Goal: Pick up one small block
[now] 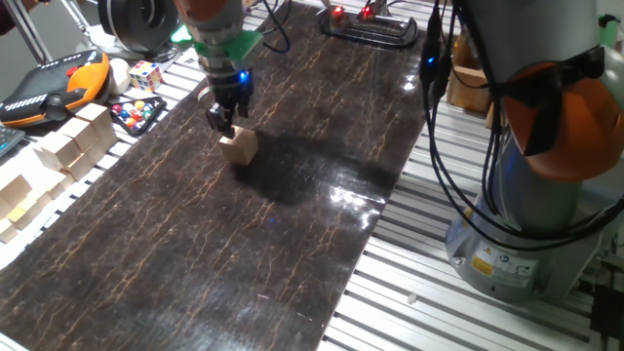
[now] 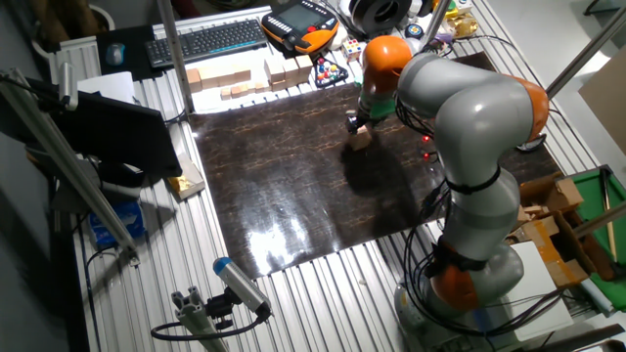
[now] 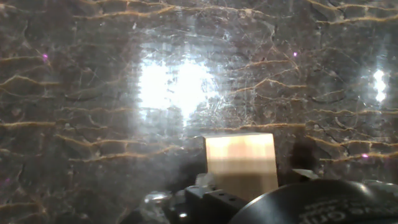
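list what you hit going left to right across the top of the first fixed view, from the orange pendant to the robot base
orange pendant → puzzle cube → tool, just above the small block → black frame with red lights → grey robot base

A dark marble-patterned mat (image 1: 244, 244) is lying across the surface (image 1: 409, 302) of ribbed aluminium rails, and overhead light is glaring off its gloss. A black keyboard (image 2: 205, 39) and an orange-and-black control pendant (image 2: 298, 24) are sitting at the far edge. A row of pale wooden blocks (image 2: 240, 78) is lining the mat's border.
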Controlling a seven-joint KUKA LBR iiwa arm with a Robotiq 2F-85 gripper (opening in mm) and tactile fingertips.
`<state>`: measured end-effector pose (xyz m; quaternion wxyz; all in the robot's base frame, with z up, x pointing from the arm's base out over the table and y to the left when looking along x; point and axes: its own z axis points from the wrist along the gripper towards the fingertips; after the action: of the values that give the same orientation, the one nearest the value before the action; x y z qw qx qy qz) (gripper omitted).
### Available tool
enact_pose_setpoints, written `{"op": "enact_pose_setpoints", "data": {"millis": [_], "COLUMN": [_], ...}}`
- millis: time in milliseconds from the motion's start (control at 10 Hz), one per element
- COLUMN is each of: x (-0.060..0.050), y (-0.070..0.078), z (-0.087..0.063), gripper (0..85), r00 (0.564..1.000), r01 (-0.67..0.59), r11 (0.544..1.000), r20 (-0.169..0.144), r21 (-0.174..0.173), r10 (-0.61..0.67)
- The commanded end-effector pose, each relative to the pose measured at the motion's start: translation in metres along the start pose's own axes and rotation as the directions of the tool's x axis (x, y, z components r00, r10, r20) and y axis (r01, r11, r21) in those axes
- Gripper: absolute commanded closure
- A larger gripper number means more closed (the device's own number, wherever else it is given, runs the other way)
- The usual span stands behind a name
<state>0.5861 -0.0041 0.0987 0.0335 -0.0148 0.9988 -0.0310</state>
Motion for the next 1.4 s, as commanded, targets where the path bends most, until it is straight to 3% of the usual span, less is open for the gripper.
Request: {"op": "enact_pose_setpoints", "data": {"millis": [0,500,1300], "x": [-0.001,-0.008,-0.003], "y": [0.0,-0.002,0.007], "z": [0.002,0.028,0.042], "gripper": [0.0,0.0,0.0], "r00": [1.0,0.999,0.999], "r01": [0.003,0.025,0.035], "r11": [1.0,0.999,0.999], "r20": [-0.003,-0.02,-0.019], "r21": [-0.003,-0.03,-0.015], "r10": [-0.003,-0.025,-0.035]}}
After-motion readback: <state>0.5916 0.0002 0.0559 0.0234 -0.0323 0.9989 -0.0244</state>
